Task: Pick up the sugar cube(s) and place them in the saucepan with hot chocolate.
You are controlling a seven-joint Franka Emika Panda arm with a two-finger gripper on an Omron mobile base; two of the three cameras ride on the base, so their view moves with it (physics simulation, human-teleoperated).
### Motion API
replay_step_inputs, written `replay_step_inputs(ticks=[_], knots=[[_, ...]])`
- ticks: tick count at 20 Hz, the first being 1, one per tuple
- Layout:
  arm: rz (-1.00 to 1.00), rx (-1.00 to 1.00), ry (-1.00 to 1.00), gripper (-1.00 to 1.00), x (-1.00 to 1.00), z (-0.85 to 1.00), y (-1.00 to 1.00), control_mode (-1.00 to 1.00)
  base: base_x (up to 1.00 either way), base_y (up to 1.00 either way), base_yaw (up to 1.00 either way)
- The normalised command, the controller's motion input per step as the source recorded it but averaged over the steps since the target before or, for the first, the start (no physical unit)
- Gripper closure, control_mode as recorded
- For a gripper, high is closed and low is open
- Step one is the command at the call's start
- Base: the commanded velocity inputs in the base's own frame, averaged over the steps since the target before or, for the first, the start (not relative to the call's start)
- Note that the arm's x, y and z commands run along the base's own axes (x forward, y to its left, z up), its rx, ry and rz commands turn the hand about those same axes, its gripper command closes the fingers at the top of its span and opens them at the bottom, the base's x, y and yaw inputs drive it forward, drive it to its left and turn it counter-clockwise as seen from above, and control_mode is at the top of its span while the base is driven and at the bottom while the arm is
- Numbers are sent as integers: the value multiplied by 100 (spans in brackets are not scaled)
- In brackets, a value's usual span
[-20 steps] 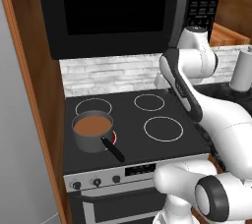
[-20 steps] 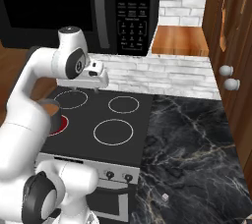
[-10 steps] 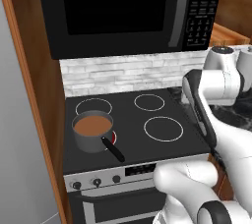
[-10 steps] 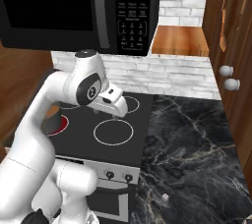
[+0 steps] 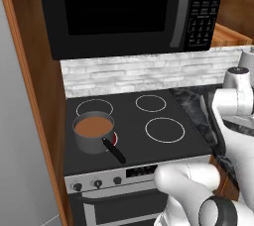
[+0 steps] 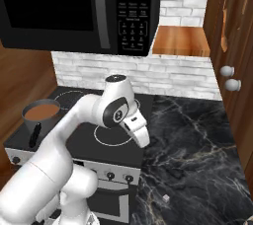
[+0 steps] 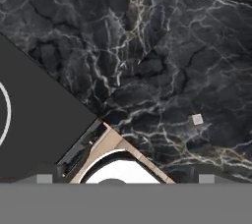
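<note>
The saucepan (image 5: 93, 133) sits on the front-left burner of the stove (image 5: 149, 145), its brown hot chocolate open to the top and its straight black handle (image 5: 113, 150) pointing out toward the stove's front edge. That placement suits the job: with no lid on and the pan upright, a cube can simply be dropped in from above. A red glow under the pan, on the side toward the stove's middle, suggests that burner is on, which fits the drink being hot.

To the right of the stove lies the black marble counter (image 6: 197, 145). The arm is bent across the stove's right edge so that the end effector (image 6: 140, 133) hangs above the seam between stove and counter, angled down toward the marble. It appears to carry nothing, and its fingers stand wide apart, as the hand view shows.

Farther right of the stove, near the counter's front edge, rests one sugar cube (image 6: 166, 198), a small pale block lying alone on the dark stone; the hand view shows it too (image 7: 197, 119), off to one side and not under the fingers. The hand is probably held high and tilted this way to find the cube, so the pick-up is judged not yet begun.
</note>
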Motion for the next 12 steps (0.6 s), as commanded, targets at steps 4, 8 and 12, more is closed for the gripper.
replay_step_inputs(ticks=[4,8,12], knots=[[-46,17,4,-100,3,-14,-81,-100,0,0,0],[-26,31,0,-100,0,0,-81,-100,0,0,0],[-21,17,9,-100,0,-17,-80,-100,0,0,0]])
